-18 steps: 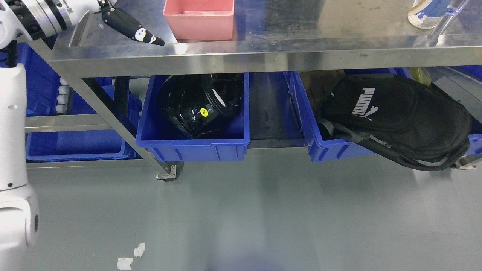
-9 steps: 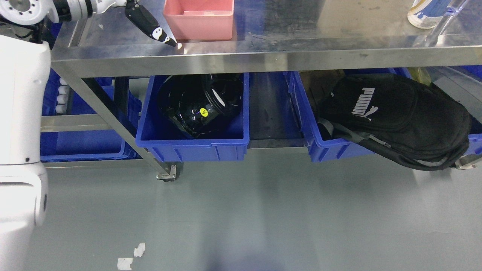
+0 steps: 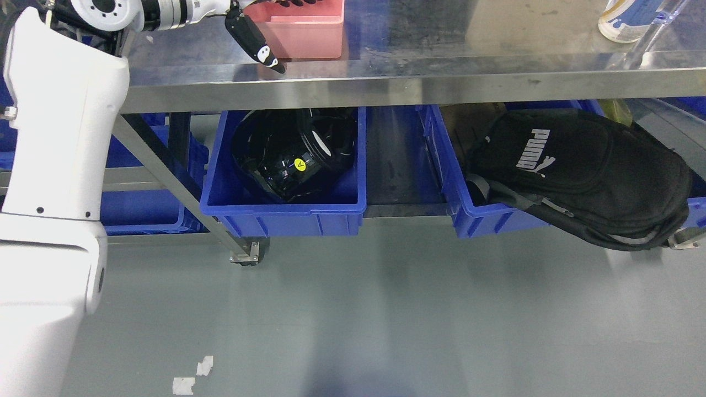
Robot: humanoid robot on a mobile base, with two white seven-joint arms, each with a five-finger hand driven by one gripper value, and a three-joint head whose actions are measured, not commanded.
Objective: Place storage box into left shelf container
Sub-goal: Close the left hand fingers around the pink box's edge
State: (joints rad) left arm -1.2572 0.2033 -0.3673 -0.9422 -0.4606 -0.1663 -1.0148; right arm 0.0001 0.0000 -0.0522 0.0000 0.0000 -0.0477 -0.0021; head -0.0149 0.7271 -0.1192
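1. The left hand (image 3: 259, 41) is at the pink storage box (image 3: 300, 36) on the steel desk (image 3: 441, 77). One black finger (image 3: 256, 44) lies down the box's near-left corner, and other fingertips show over its far rim at the top edge. They seem to straddle the left wall, but most of the hand is cut off by the frame, so I cannot tell whether it already grips.

2. To do this step well, I judge the fingers should close on the wall near its middle, not at the corner, so the box lifts level and does not swing.

3. The box stands near the desk's front edge, in the upper left of the head view. It looks empty as far as can be seen.

4. The likely goal is the left blue bin (image 3: 284, 204) on the lower shelf, just below and a little left of the box. A glossy black helmet-like object (image 3: 292, 154) fills much of it; the free floor is at its near left and front.

5. The desk's front lip overhangs the rear of that bin. The box must come forward past the lip before going down, then tuck in low.

6. The slanted desk leg (image 3: 165, 176) and the white left arm (image 3: 60, 165) crowd the left side. To the right lies a gap of bare shelf, then a second bin (image 3: 474, 218) with a black backpack (image 3: 579, 171). The grey floor (image 3: 386, 309) in front is open.

7. The right arm is not visible.
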